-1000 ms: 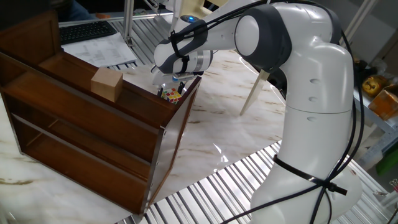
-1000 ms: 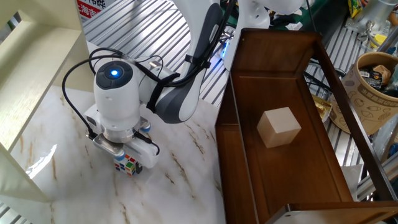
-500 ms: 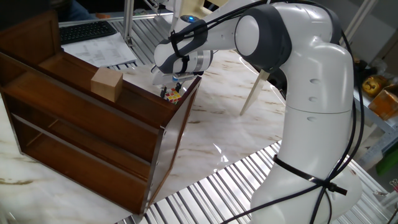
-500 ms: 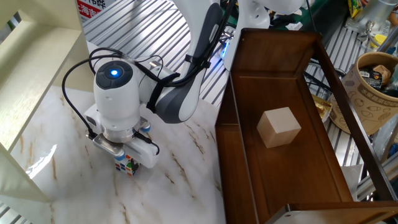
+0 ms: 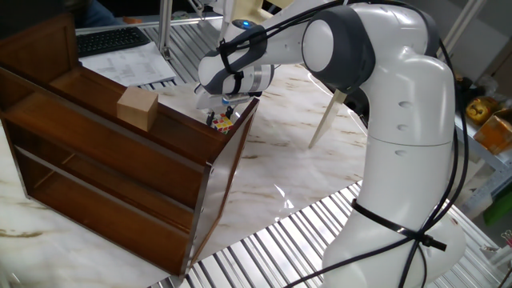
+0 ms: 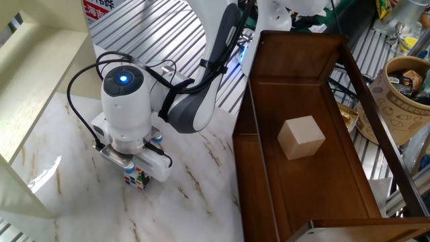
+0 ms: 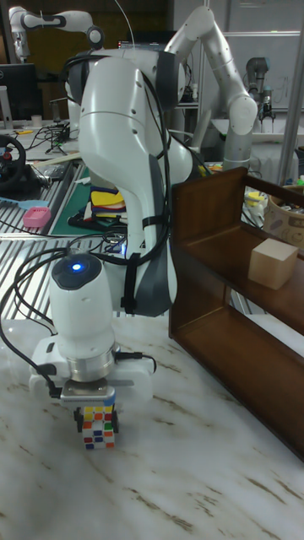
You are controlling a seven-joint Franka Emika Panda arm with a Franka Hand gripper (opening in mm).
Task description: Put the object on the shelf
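Currently at the grasp step: Rubik's cube sits on the marble tabletop, left of the shelf in the tall fixed view, well in from the tabletop's edge by the ribbed metal surface. Gripper is straight above it, fingers down either side of the cube's top, still open and just starting to close; the cube isn't held yet and still rests on the marble. In the other fixed view the cube peeks out under the wrist, well apart from the shelf's side panel.

Further right, the wooden block already sits on an upper tier of the shelf, roughly mid-length.

Next move, as I judge it: finish closing on the cube, lift straight up, clear the shelf's end panel, carry across to a tier, set down on free board beside the block. Risk is clipping the panel if the lift is too low.

Arm pose: wrist vertical, blue light on top, forearm sweeping back over the shelf's end toward the base.
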